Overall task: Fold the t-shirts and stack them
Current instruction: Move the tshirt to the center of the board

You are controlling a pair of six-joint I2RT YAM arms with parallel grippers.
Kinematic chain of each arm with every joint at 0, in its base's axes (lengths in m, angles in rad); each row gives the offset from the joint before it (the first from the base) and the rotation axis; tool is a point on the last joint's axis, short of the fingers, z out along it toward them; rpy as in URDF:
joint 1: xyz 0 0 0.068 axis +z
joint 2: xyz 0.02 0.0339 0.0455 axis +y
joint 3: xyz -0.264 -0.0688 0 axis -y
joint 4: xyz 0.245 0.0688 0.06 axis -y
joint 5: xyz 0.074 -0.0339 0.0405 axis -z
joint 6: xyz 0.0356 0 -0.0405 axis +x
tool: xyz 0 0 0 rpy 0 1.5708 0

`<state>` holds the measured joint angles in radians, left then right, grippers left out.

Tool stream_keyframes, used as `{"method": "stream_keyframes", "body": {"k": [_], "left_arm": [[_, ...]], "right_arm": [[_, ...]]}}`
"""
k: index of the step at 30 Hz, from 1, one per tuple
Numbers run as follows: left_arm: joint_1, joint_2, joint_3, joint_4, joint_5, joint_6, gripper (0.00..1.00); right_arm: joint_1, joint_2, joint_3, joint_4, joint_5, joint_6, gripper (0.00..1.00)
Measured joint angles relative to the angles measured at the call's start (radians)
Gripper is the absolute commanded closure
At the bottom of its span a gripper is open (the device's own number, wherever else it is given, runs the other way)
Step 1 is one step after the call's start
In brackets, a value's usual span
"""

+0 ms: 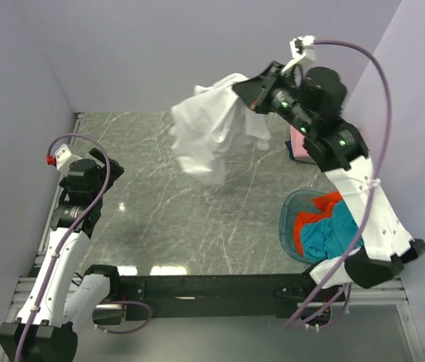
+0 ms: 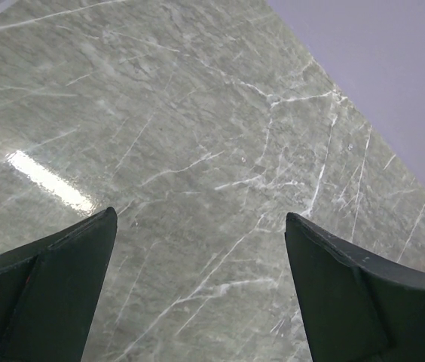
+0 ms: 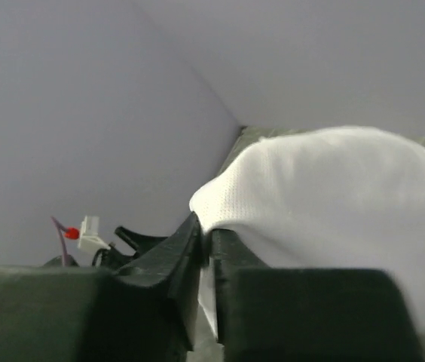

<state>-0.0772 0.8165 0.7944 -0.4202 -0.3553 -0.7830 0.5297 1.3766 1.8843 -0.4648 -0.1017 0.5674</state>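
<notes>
My right gripper (image 1: 240, 88) is shut on the white t-shirt (image 1: 211, 130) and holds it up in the air over the far middle of the table. The shirt hangs crumpled below the fingers. In the right wrist view the white t-shirt (image 3: 333, 196) drapes over the closed right gripper (image 3: 206, 235). The teal t-shirt (image 1: 331, 232) and the orange-red t-shirt (image 1: 319, 209) lie bunched in the blue basket (image 1: 286, 220) at the right. A bit of the pink t-shirt (image 1: 300, 145) shows behind the right arm. My left gripper (image 2: 201, 226) is open and empty above bare table.
The grey marble table (image 1: 167, 219) is walled by lilac panels at the back and both sides. The left arm (image 1: 77, 188) is folded back at the left edge. A black rail runs along the near edge.
</notes>
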Motion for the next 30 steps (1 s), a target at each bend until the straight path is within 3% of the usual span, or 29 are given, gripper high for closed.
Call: {"method": "stream_keyframes", "body": {"k": [1,2,4,5,9,13,15,18,24,30], "left_arm": [[0.0,-0.007,0.002,-0.012,-0.003,0.001,0.01],[0.0,-0.011,0.002,-0.018,-0.003,0.002,0.01],[0.0,-0.02,0.004,-0.032,-0.006,0.003,0.02],[0.0,-0.022,0.006,-0.042,-0.006,0.003,0.02],[0.0,-0.023,0.008,-0.08,-0.006,0.005,0.03],[0.0,-0.023,0.003,-0.089,0.021,0.007,0.06],[0.0,-0.021,-0.014,-0.077,0.057,0.003,0.07],[0.0,-0.002,-0.052,-0.052,0.134,-0.009,0.09],[0.0,0.109,-0.13,-0.013,0.283,-0.055,0.11],[0.0,0.206,-0.163,-0.015,0.349,-0.08,0.15]], "right_arm": [[0.013,0.023,0.012,0.002,-0.006,0.006,0.57],[0.023,0.056,0.026,-0.006,-0.008,0.026,0.45],[0.028,0.121,0.063,-0.039,0.008,0.032,0.26],[0.028,0.167,0.085,-0.068,0.024,0.033,0.25],[0.019,0.365,0.158,-0.228,0.114,-0.003,0.24],[0.013,0.472,0.027,-0.329,0.164,-0.038,0.27],[0.013,0.476,-0.129,-0.363,0.153,-0.046,0.29],[0.01,0.475,-0.209,-0.378,0.13,-0.05,0.31],[-0.005,0.476,-0.266,-0.367,0.035,-0.06,0.42],[-0.076,0.483,-0.373,-0.291,-0.099,-0.047,0.44]]}}
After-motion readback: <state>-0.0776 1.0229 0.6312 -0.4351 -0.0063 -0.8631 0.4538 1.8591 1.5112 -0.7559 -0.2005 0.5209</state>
